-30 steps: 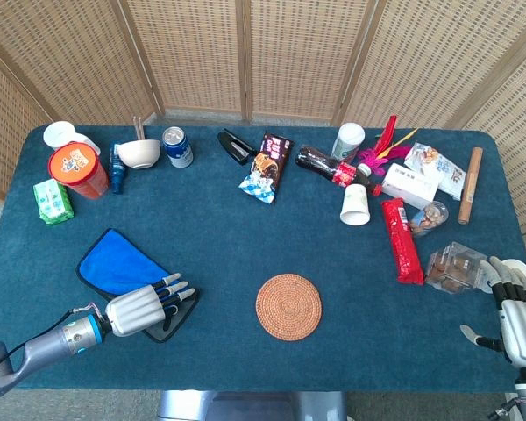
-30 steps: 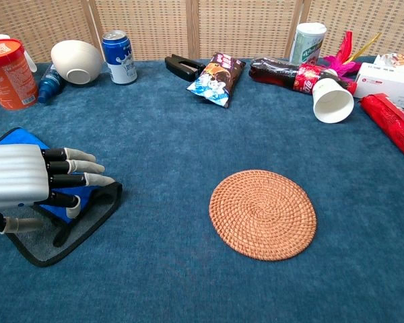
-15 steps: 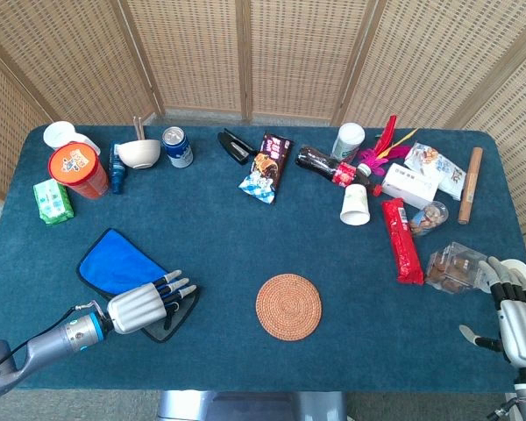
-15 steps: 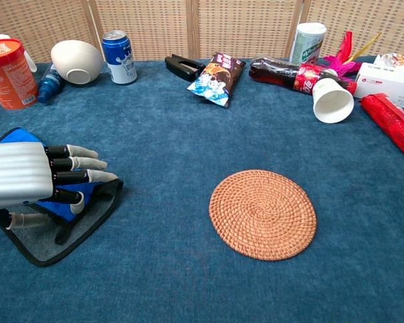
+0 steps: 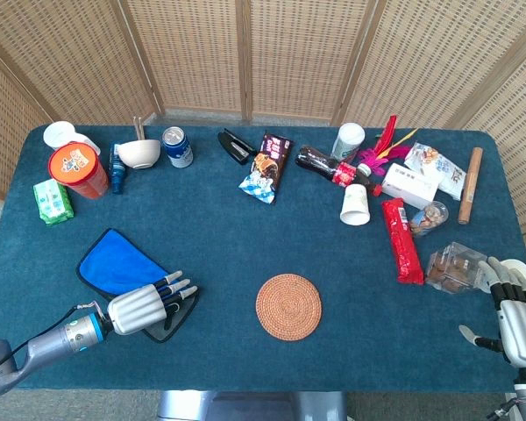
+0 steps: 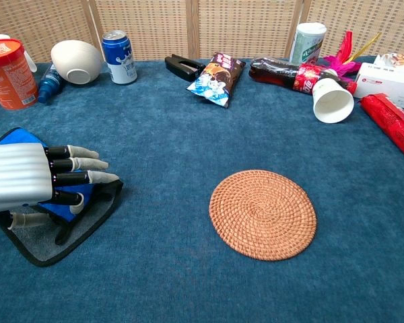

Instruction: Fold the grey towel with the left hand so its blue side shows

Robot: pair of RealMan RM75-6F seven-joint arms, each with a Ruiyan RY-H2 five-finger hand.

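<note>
Barely anything has changed in the last second: the left hand (image 6: 27, 178) just crept a touch along the towel (image 5: 114, 261), fingers partly bent over its near edge, gripping nothing as far as I can tell. The towel sits left of the mat (image 5: 288, 306) on the counter (image 5: 210, 228), mostly blue side up, with a grey strip showing by the fingertips, so probably smoothing the fold. The right hand (image 5: 515, 320) idles far right of the mat, open.

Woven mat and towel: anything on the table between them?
Nothing. Both views show bare blue cloth between the mat and the towel; the left hand lies on the towel's near end.
</note>
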